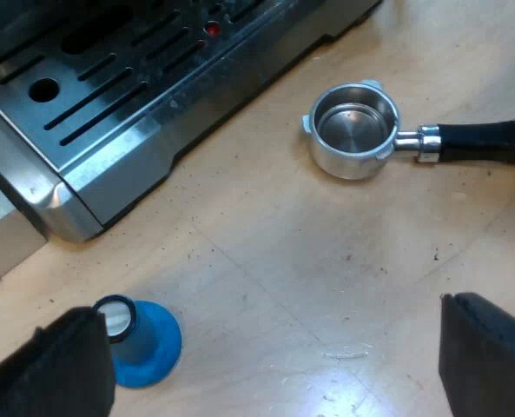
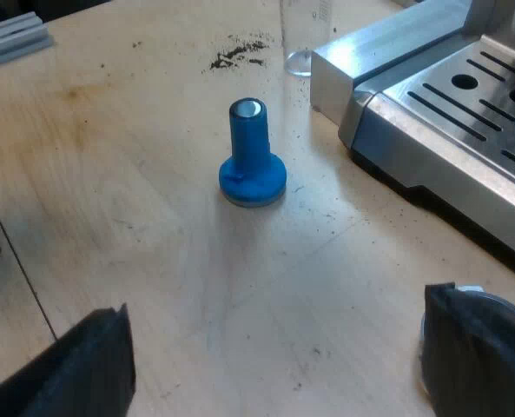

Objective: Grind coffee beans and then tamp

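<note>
The metal holder (image 1: 354, 130) lies empty on the wooden table, its dark handle (image 1: 487, 142) pointing away from the espresso machine (image 1: 109, 104). A blue tamper (image 1: 140, 340) stands upright on its base close to one finger (image 1: 66, 369) of my left gripper (image 1: 274, 373), which hovers open over bare wood with nothing between its fingers. In the right wrist view the same tamper (image 2: 251, 156) stands ahead of my right gripper (image 2: 274, 373), also open and holding nothing. A metal rim (image 2: 491, 306) peeks out behind one right finger (image 2: 483, 360).
The machine's slotted drip tray (image 2: 465, 113) borders the work area. A measuring glass (image 2: 305, 35) stands by the machine's corner beyond the tamper. Spilled coffee grounds (image 2: 238, 52) lie near the glass. A grey rail (image 2: 14, 39) sits at the table's far edge.
</note>
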